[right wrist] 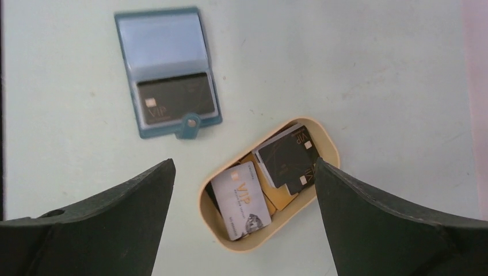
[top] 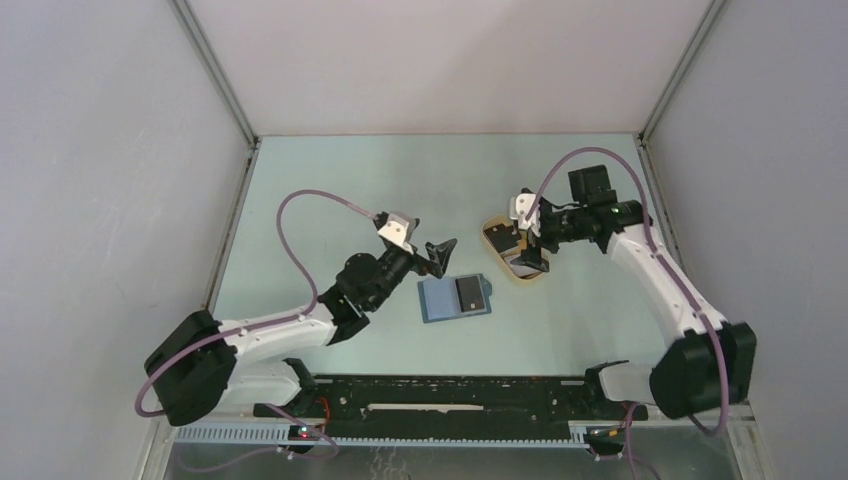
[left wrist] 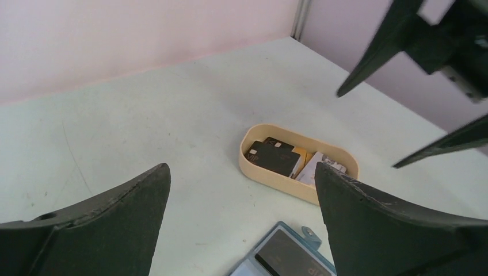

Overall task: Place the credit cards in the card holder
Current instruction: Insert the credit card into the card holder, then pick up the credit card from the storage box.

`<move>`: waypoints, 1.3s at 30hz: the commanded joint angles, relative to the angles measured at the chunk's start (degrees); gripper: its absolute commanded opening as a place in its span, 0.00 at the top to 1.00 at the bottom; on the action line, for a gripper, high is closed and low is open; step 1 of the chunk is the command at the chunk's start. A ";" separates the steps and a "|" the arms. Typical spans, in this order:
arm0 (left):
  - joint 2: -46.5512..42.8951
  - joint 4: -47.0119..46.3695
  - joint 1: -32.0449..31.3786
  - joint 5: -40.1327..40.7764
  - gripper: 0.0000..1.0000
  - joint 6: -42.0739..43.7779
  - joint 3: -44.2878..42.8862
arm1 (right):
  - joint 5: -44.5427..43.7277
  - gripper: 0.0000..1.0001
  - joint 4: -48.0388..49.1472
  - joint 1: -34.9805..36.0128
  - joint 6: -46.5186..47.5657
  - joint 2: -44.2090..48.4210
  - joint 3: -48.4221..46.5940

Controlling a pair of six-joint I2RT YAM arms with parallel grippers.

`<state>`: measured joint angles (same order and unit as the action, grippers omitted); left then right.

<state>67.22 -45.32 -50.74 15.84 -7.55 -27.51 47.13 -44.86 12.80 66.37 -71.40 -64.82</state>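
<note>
The card holder [top: 455, 298] lies open and flat on the table, with one black card [top: 467, 293] in its right-hand pocket. It also shows in the right wrist view [right wrist: 167, 72] and at the bottom of the left wrist view [left wrist: 285, 256]. More credit cards lie in a beige oval tray [top: 488, 240]: a whitish-grey one [right wrist: 244, 198] and black ones [right wrist: 285, 158]. My left gripper [top: 440, 255] is open and empty, above the table just beyond the holder's far edge. My right gripper [top: 530, 245] is open and empty, over the tray.
The tray's rim [right wrist: 241, 246] lies between my right fingers in the right wrist view, and a gold card [right wrist: 276, 195] lies under the others. Grey walls enclose the table on the left, back and right. A black rail runs along the near edge.
</note>
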 commanded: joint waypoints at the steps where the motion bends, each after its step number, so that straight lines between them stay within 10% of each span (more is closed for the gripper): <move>1: 3.44 -4.27 1.00 -10.03 0.00 8.97 -6.22 | -0.55 0.00 -0.61 -1.53 15.12 -7.93 -2.80; 10: 9.97 -3.46 1.12 -20.31 0.01 8.40 -5.42 | -6.59 0.18 -1.86 -2.08 21.64 -24.06 -12.10; 16: 11.60 4.33 1.16 -17.62 0.05 8.70 -8.87 | -6.19 0.35 -5.13 -2.67 -4.91 -33.80 -24.96; 25: 11.54 4.64 1.16 -11.50 0.06 7.91 -8.57 | -7.75 0.36 6.02 -2.80 -51.31 -27.86 -15.07; 39: 12.77 3.48 1.15 -10.79 0.06 5.70 -8.50 | -19.84 0.39 13.87 -2.46 -65.10 -32.26 -13.64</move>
<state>79.42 -39.70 -49.84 4.34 -1.26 -33.34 30.46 -32.38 10.33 6.24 -101.97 -75.96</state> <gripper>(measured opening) 0.939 0.614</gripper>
